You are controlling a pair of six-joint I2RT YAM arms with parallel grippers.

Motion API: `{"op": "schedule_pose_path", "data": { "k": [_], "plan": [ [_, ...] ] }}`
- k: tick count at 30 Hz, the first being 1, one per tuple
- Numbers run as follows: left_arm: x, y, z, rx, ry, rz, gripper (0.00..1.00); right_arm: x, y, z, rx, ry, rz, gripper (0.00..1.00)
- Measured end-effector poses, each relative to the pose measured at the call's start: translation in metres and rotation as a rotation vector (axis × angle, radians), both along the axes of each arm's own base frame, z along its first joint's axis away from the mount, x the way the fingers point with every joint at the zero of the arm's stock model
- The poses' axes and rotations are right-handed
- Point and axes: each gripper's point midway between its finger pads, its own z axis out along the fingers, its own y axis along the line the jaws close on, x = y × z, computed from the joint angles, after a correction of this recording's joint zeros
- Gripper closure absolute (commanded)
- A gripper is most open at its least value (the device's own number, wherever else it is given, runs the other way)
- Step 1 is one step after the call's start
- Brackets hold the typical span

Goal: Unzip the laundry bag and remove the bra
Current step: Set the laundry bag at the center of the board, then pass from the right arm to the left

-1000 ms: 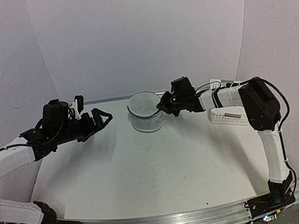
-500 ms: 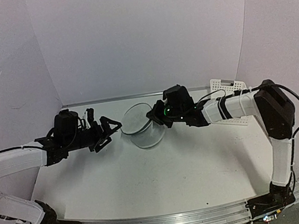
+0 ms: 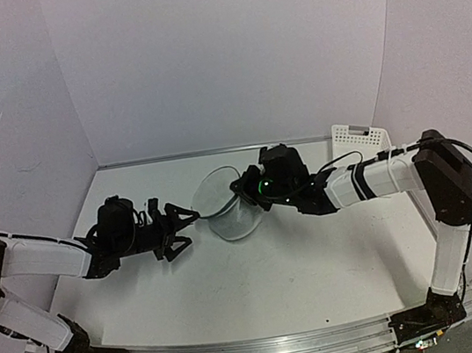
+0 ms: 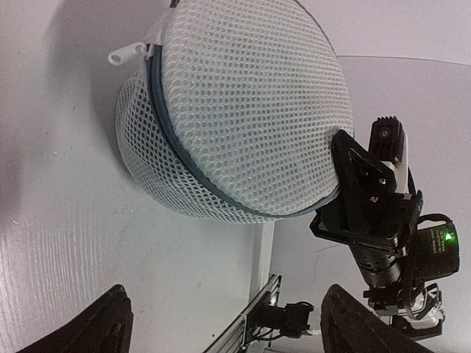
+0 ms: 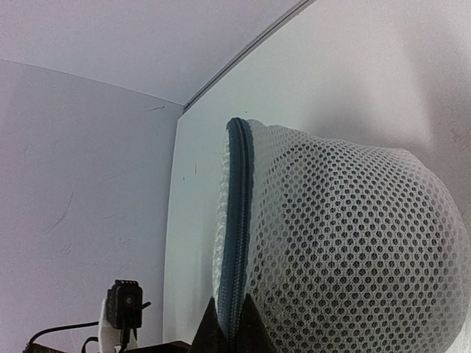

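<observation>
A: Bag, where?
B: Laundry bag (image 3: 233,217) is on the table (image 3: 262,288), a bit toward 12 o'clock from centre. It's tipped on its side, with the round face turned to about 10 o'clock.
A: Look?
B: White honeycomb mesh, puffed out like a drum. A grey-blue zipper band (image 5: 237,220) runs round the rim. The white zipper pull (image 4: 126,53) sticks out at 10 o'clock in the left wrist view. The zip looks closed where it shows. Can't make out the contents.
A: Right gripper?
B: Right gripper (image 3: 240,186) is at the bag's 1 o'clock, fingers pinched together on the rim seam.
A: Left?
B: Left gripper (image 3: 183,224) is at the bag's 9 o'clock, near but not touching, fingers wide apart.
A: Else?
B: White slotted basket (image 3: 358,133) at 2 o'clock, well apart.
</observation>
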Motion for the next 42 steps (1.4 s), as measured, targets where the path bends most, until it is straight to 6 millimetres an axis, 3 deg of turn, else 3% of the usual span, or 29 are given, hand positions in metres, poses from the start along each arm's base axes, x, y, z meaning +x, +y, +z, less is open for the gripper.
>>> {"op": "schedule_pose_path", "data": {
  "k": [7,13,20,26,35,41,42],
  "plan": [
    [0.003,-0.011,-0.015,-0.109,0.093,0.009,0.24,-0.009,0.0,-0.001,0.023,-0.003,0.001,1.0],
    [0.009,-0.018,-0.011,-0.182,0.103,0.022,0.34,-0.022,-0.003,-0.001,0.038,0.003,0.011,1.0],
    [0.017,-0.032,-0.022,-0.216,0.154,0.011,0.41,-0.032,-0.009,0.009,0.071,-0.007,0.014,1.0],
    [0.021,-0.043,-0.014,-0.265,0.156,-0.013,0.49,-0.037,-0.015,0.013,0.078,-0.013,0.015,1.0],
    [0.023,-0.051,-0.004,-0.305,0.158,-0.03,0.99,-0.044,-0.016,0.006,0.096,-0.011,0.038,1.0],
    [0.021,-0.053,-0.002,-0.314,0.162,-0.046,1.0,-0.05,-0.023,-0.002,0.084,0.001,0.042,1.0],
    [0.02,-0.054,-0.002,-0.314,0.162,-0.05,1.0,-0.053,-0.024,-0.003,0.083,0.001,0.046,0.92]
  ]
}}
